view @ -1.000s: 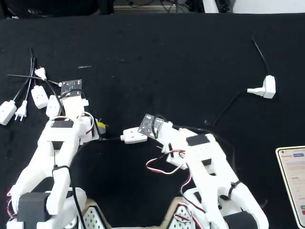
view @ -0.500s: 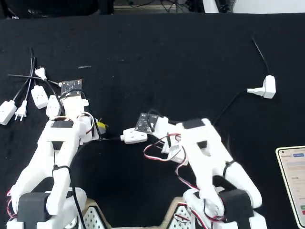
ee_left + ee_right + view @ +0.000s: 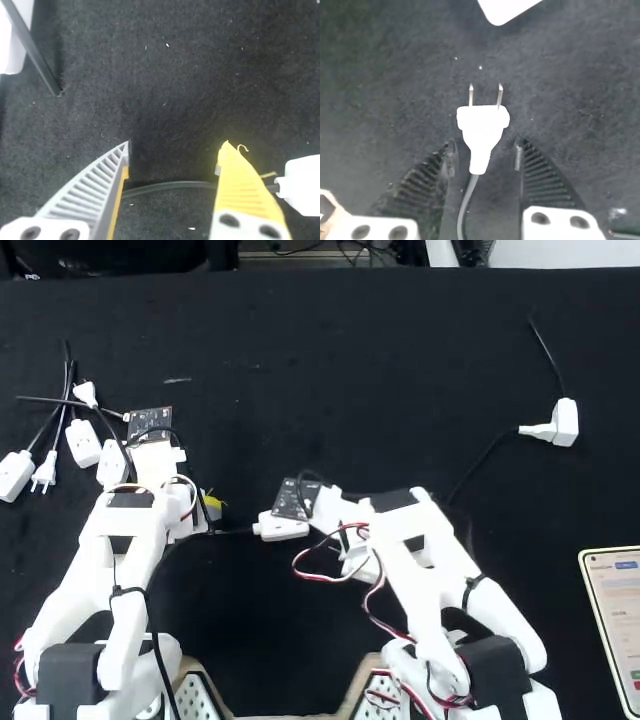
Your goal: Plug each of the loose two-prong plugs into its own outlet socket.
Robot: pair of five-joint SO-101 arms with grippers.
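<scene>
Right wrist view: spread gripper (image 3: 485, 144) flanks the plug (image 3: 482, 122), gaps either side, socket (image 3: 507, 7) edge ahead.

You have the outlet socket (image 3: 282, 528) on the desk (image 3: 330, 360) at front centre, between the two arms. Its cable (image 3: 170, 186) runs left and crosses between the parted jaws of the left gripper (image 3: 175, 147). A two-prong plug (image 3: 482, 125) lies flat between the parted jaws of the right gripper (image 3: 485, 144), prongs toward the socket, near but apart. Spare plugs and sockets (image 3: 80, 440) cluster far left. A corded adapter (image 3: 555, 423) sits far right, with a phone (image 3: 612, 625) at the right edge in front of it.
</scene>
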